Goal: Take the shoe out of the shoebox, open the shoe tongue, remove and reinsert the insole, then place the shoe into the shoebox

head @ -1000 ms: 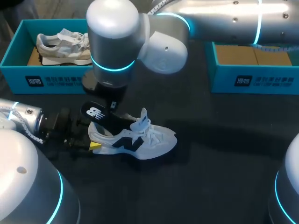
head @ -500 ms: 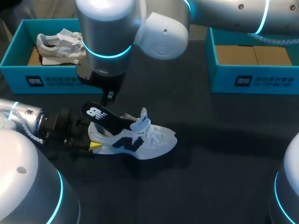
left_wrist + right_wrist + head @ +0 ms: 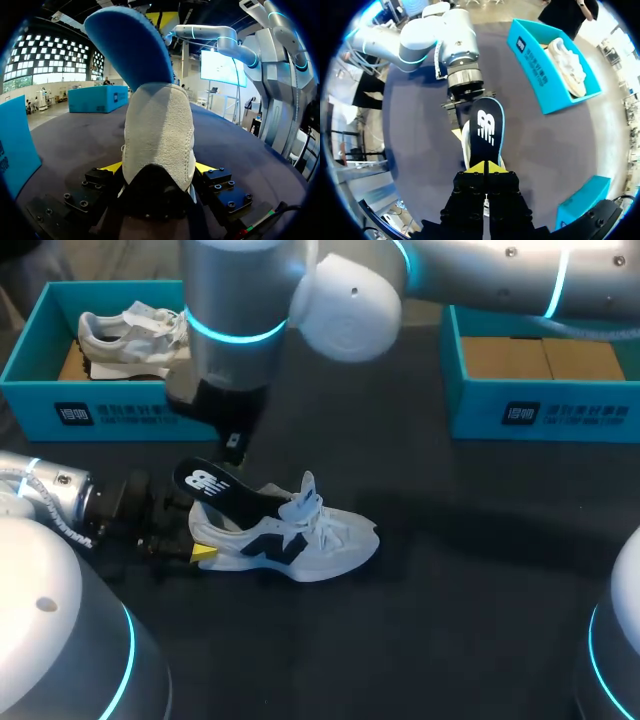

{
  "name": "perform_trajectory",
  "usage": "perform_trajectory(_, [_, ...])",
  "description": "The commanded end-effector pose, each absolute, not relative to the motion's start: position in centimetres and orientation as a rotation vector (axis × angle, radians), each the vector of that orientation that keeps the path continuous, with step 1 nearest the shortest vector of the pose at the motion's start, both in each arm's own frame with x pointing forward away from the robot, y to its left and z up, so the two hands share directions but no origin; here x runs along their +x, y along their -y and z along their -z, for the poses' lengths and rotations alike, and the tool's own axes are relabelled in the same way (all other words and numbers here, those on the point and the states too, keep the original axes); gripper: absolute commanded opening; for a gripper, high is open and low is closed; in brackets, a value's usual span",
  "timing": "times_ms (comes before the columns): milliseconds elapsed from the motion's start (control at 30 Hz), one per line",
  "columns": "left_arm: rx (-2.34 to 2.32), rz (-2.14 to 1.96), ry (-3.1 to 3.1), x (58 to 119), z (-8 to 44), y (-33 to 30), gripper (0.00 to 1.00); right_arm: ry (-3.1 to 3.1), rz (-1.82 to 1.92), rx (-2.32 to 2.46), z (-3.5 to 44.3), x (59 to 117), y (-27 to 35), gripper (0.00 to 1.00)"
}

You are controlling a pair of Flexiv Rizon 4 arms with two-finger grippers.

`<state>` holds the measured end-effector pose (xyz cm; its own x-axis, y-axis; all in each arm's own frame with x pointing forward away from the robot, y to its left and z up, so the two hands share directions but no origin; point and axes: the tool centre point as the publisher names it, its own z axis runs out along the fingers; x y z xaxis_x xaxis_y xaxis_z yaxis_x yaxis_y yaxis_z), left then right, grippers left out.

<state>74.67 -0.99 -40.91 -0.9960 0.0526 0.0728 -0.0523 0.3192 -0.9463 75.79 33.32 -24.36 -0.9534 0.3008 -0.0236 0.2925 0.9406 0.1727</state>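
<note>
- The white mesh sneaker with a dark side logo stands upright on the dark desk, toe to the right, near and to the right of the teal cardboard shoebox at the far left.
- My left gripper is closed on the sneaker's suede heel, with a yellow tip pressed to each side, bracing it from the left.
- The black foam insole with a white logo and blue underside sticks up at a slant out of the heel opening, with its front end down inside.
- My right gripper hangs just above the raised end of the insole, tips pressed together and holding nothing.
- The insole looks light, thin and bendy, so I would pinch its free heel end across the flat faces. It may fold or snag if pushed hard.
- The sneaker looks light with a soft upper and a firmer heel counter, so the heel seems the steady place to grip.
- A second pale shoe lies in the shoebox.
</note>
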Motion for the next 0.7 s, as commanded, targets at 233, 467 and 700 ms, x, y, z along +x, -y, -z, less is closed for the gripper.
perform_trajectory(233, [0.001, -1.782, 2.478, 74.67, 40.88, 1.06, 0.0, -3.22, -0.45, 0.485, 25.84, 76.78, -32.11, 0.0])
perform_trajectory(467, [0.001, -1.782, 2.478, 74.67, 40.88, 1.06, 0.0, -3.22, -0.45, 0.485, 25.84, 76.78, -32.11, 0.0])
perform_trajectory(700, [0.001, -1.782, 2.478, 74.67, 40.88, 1.06, 0.0, -3.22, -0.45, 0.485, 25.84, 76.78, -32.11, 0.0])
